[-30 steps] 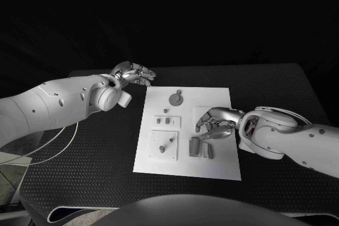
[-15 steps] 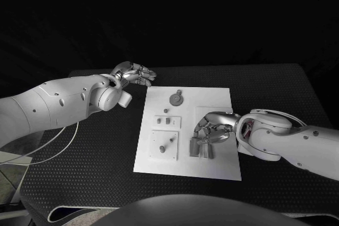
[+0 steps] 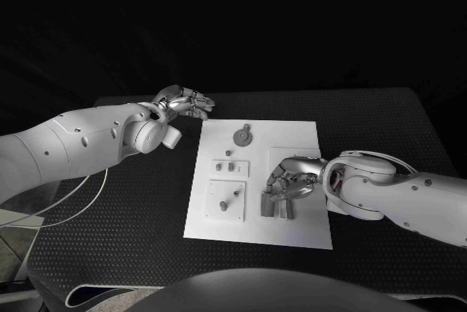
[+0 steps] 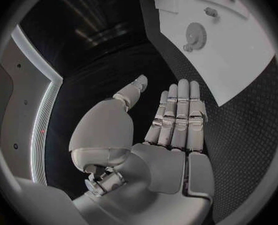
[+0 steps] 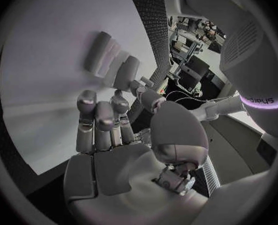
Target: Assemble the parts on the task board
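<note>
Two grey bar-shaped parts lie side by side near the right, near portion of the white task board, and your robot's right hand hangs directly over their far ends, fingers curled downward around them. From the head view you cannot tell whether the fingertips already touch the bars; in the right wrist view the bars sit just beyond the fingers, which look apart from them, so the hand reads as partly closed but holding nothing yet. The left hand hovers off the board's far left corner, above the black table; the left wrist view shows its palm flat and its fingers straight and together, carrying nothing. Elsewhere on the board you would find a small gear at the far end, a tiny peg just nearer than it, a small plate with two small pegs left of centre, and a square plate nearer still with a small piece lying on it. Judging by this layout, little of the assembly looks done: the bars lie loose and flat. Most of the work seems to remain, beginning with picking up a bar.
</note>
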Robot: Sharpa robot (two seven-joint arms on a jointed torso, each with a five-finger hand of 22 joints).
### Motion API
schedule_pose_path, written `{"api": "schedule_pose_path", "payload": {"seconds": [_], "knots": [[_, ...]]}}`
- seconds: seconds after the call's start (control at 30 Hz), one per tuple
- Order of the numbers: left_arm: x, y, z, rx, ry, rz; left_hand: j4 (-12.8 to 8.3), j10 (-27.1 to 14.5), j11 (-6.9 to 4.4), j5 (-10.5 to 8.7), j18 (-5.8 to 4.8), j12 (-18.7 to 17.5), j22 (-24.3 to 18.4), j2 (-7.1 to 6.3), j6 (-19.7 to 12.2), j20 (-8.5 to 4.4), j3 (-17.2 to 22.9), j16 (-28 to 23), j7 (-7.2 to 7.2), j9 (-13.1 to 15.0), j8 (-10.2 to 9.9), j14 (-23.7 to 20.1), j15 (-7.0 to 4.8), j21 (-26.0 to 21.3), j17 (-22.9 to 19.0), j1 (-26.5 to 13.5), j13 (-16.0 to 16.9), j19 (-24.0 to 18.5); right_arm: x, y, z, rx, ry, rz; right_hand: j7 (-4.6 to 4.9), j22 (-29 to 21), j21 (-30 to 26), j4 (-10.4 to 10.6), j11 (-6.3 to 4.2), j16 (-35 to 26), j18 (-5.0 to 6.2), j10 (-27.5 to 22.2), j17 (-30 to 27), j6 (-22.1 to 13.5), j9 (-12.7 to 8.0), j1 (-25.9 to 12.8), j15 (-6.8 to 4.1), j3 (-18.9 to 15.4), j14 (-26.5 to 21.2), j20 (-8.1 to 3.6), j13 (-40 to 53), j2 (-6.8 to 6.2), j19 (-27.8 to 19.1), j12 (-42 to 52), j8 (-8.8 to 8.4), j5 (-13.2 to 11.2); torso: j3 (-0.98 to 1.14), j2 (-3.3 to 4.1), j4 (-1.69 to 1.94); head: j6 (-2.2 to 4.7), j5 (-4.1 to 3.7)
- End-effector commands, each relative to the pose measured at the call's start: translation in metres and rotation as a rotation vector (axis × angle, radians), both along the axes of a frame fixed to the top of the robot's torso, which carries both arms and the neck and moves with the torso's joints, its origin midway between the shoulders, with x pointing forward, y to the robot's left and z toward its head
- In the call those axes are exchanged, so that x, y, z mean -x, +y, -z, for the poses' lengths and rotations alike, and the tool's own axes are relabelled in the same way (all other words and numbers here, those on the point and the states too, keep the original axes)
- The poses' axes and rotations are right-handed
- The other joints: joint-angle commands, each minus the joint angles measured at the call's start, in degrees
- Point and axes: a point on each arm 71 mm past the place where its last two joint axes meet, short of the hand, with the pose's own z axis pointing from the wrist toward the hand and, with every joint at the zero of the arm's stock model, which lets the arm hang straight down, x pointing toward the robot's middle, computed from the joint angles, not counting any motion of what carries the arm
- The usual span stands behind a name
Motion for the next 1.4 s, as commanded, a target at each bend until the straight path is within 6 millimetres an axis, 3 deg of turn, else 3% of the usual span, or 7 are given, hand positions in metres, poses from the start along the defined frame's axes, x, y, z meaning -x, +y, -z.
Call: {"api": "schedule_pose_path", "payload": {"seconds": [0.03, 0.23, 0.53, 0.83, 1.03, 1.17, 1.4], "knots": [[0.000, -0.003, 0.000, 0.007, 0.001, 0.022, 0.5, -0.4, 0.02, 0.18, 0.35, -0.1, -0.1, 0.05, -0.4, 0.20, 0.0, -0.3, 0.05, -0.1, -0.2, 0.4, 0.15, 0.3, 0.1, -0.5, -0.1, -0.1, 0.005, 0.002, 0.008, 0.034, 0.043, -0.039, 1.83, 0.7, -0.3, 0.6, 0.05, -0.2, 3.92, -0.6, 0.1, -1.5, -0.3, -0.4, 0.03, 0.1, -0.5, 0.00, -0.1, 0.64, -0.6, 0.3, -0.08, -0.2, 0.00, 0.00, -0.03, 0.01, -0.02], [0.000, -0.003, 0.000, 0.006, 0.005, 0.021, 1.2, -0.5, 0.06, 0.19, 0.35, -0.1, -0.2, 0.40, -0.6, 0.21, 0.1, -0.5, 0.13, -0.1, -0.3, 0.4, 0.16, 0.3, 0.3, -0.9, -0.1, -0.1, 0.002, 0.004, 0.011, 0.027, 0.036, -0.031, 1.83, 0.8, -0.2, 1.2, 0.07, -0.1, 3.92, -0.8, 0.1, -1.9, -0.6, -0.6, 0.04, 0.2, -0.6, 0.08, -0.1, 1.89, -0.8, 0.5, -0.26, -0.2, 0.00, 0.00, 0.02, 0.01, -0.11], [0.000, -0.004, 0.000, 0.007, 0.005, 0.024, 1.4, -0.5, 0.07, 0.20, 0.35, -0.1, -0.2, 0.38, -0.7, 0.22, 0.1, -0.6, 0.15, -0.1, -0.3, 0.3, 0.17, 0.2, 0.4, -0.9, -0.2, -0.2, 0.000, 0.008, 0.012, 0.019, 0.014, -0.030, 1.84, 1.0, 0.0, 0.6, 0.09, 0.1, 3.92, -1.1, 0.2, -1.9, -1.0, 0.1, 0.06, 0.9, -0.8, 0.06, -0.1, 5.17, -1.1, 0.8, -0.07, -0.2, -0.03, 0.00, -0.01, 0.01, -0.13], [0.000, -0.003, 0.000, 0.005, 0.006, 0.021, 1.4, -0.6, 0.07, 0.20, 0.35, -0.1, -0.2, 0.37, -0.7, 0.22, 0.1, -0.6, 0.16, -0.1, -0.3, 0.3, 0.17, 0.2, 0.4, -0.9, -0.2, -0.2, -0.003, 0.004, 0.010, -0.001, -0.021, -0.004, 1.88, 1.0, 0.2, 0.0, 0.13, 0.3, 3.92, -1.1, 0.2, -1.3, -1.1, -0.1, 0.10, 0.8, -0.8, 0.10, -0.1, 5.16, -1.1, 1.0, 0.36, -0.2, -0.04, 0.00, -0.02, 0.01, -0.11], [0.000, -0.004, 0.000, 0.006, 0.006, 0.024, 1.5, -0.6, 0.07, 0.20, 0.35, -0.1, -0.2, 0.38, -0.7, 0.22, 0.1, -0.7, 0.17, -0.1, -0.3, 0.3, 0.17, 0.2, 0.4, -0.9, -0.2, -0.2, -0.004, 0.007, 0.000, -0.100, -0.110, 0.033, 1.88, 1.0, 0.4, -0.6, 0.12, 0.4, 3.92, -0.9, 0.2, -1.1, -1.3, -0.3, 0.09, 0.4, -0.6, 0.05, -0.2, 3.26, -0.9, 1.3, 0.53, -0.2, -0.01, -0.02, 0.00, 0.01, -0.12], [0.000, -0.003, 0.000, 0.006, 0.007, 0.023, 1.5, -0.6, 0.07, 0.20, 0.35, -0.1, -0.2, 0.38, -0.7, 0.22, 0.1, -0.7, 0.17, -0.1, -0.3, 0.3, 0.17, 0.2, 0.4, -0.9, -0.2, -0.2, -0.005, 0.004, -0.004, -0.131, -0.147, 0.072, 1.89, 0.9, 0.5, -0.2, 0.12, 0.5, 3.92, -0.7, 0.2, -1.1, -1.5, -1.3, 0.08, -0.5, -0.2, -0.02, -0.3, -0.02, -0.5, 1.4, 0.62, -0.2, -0.02, 0.00, -0.01, 0.01, -0.15], [0.000, -0.003, 0.000, 0.006, 0.009, 0.025, 1.6, -0.6, 0.09, 0.19, 0.34, -0.1, -0.2, 0.34, -0.8, 0.23, 0.1, -0.7, 0.19, -0.1, -0.3, 0.3, 0.18, 0.2, 0.5, -0.9, -0.2, -0.2, -0.004, -0.004, -0.009, -0.155, -0.186, 0.127, 1.79, 0.6, 0.5, 1.2, 0.00, 0.5, 3.92, -0.7, 0.1, -1.1, -1.8, -4.9, -0.03, -3.8, 0.0, -0.21, -0.6, -3.97, -0.2, 1.5, 0.78, -0.2, -0.08, -0.01, -0.07, 0.01, -0.12]]}}
